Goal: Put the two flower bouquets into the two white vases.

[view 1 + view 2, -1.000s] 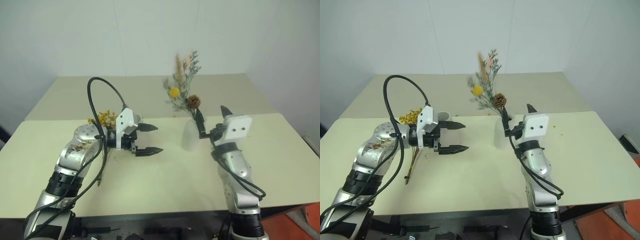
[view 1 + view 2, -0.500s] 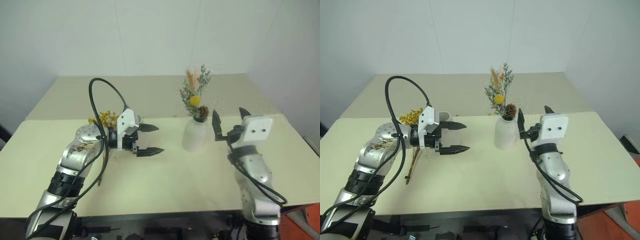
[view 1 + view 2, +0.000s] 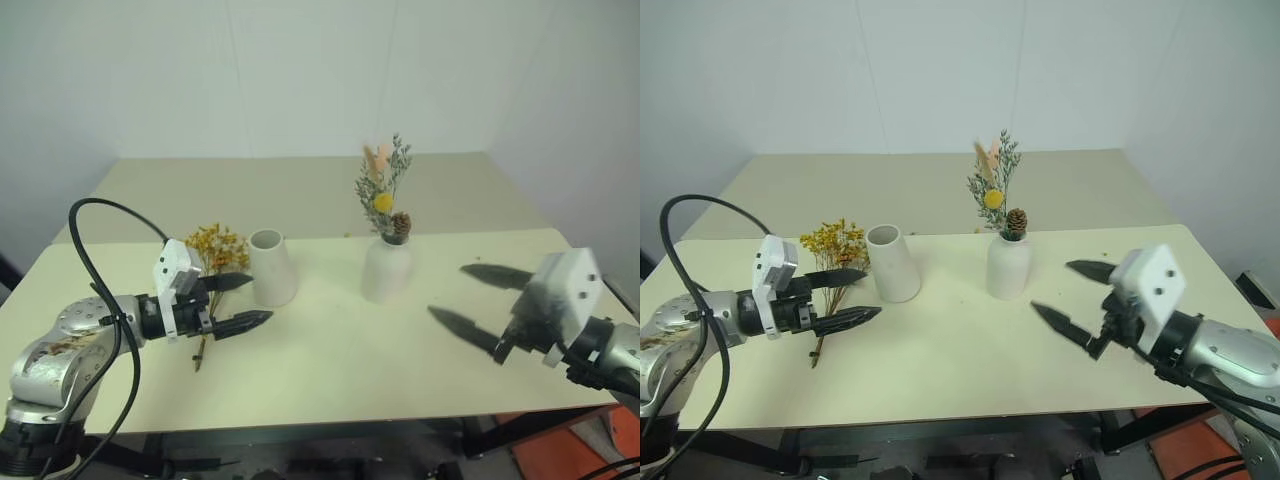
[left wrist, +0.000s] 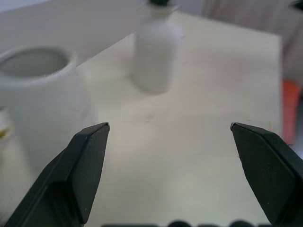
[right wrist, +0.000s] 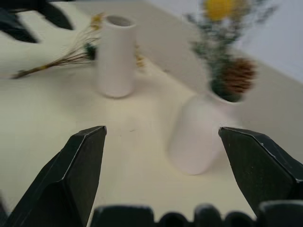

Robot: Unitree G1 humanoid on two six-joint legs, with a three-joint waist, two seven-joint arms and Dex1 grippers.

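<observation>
On the left, the left gripper [image 3: 850,297] is held wide apart and empty, right beside the yellow bouquet [image 3: 832,262] lying on the counter [image 3: 960,370]. Next along, the cone vase [image 3: 891,263] stands empty. The bottle vase [image 3: 1008,265] is already filled with the grey-green sprig [image 3: 997,190]. The right gripper [image 3: 1072,297] is spread apart, empty. One bouquet remains: its stems must be gripped and stood in the cone vase.

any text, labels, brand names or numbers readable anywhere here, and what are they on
None: no readable text in any view.
The cone vase and the bottle vase are plain white, with no label or mark.
The white housings behind the left gripper and the right gripper carry only small dark dots, no lettering.
The table and the wall are unmarked.
</observation>
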